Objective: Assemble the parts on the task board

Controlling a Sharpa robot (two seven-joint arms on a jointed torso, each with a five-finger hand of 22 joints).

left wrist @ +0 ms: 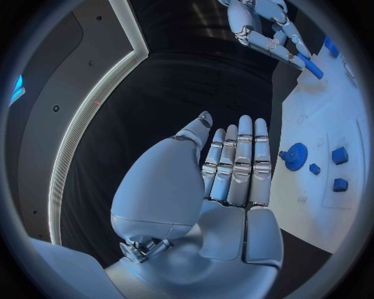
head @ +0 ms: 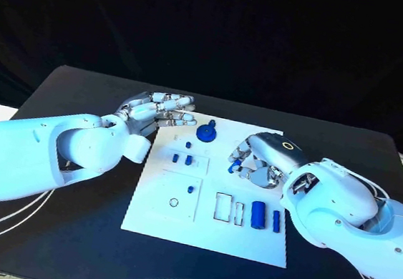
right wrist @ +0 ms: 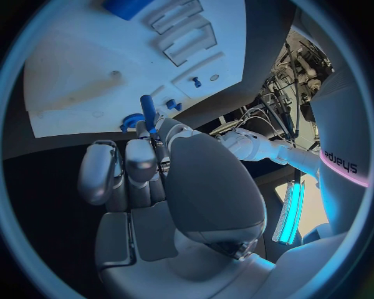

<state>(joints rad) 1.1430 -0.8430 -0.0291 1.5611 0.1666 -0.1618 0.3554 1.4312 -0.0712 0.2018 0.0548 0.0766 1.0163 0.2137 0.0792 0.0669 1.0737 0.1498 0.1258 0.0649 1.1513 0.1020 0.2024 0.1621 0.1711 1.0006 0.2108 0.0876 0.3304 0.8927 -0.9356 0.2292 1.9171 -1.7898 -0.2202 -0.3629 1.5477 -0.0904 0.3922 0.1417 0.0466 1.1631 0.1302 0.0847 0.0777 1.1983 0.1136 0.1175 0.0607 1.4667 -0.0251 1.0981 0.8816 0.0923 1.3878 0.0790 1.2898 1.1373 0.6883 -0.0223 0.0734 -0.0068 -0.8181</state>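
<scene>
A slim blue peg (right wrist: 147, 107) is pinched in the right hand (head: 257, 160) fingers; judged light, rigid, slippery, best held mid-shaft. The left hand (head: 154, 112) is held open, empty.

We cannot see how far the slim blue peg (right wrist: 147, 111) runs down into the right hand (head: 264, 159): in the right wrist view its lower end is hidden behind the fingers (right wrist: 139, 163), and from the head view the hand's back covers most of it. The same hand also hides a patch of the task board (head: 247, 245) beneath it. On the board's left part, the small dark ring (head: 174, 201) and the mark (head: 189, 189) beyond it are too small for us to identify. The blue gear (left wrist: 295, 156) looks, possibly, to be standing on a post, but its base is unclear. The left hand (head: 156, 112) covers the board's far left corner.
</scene>
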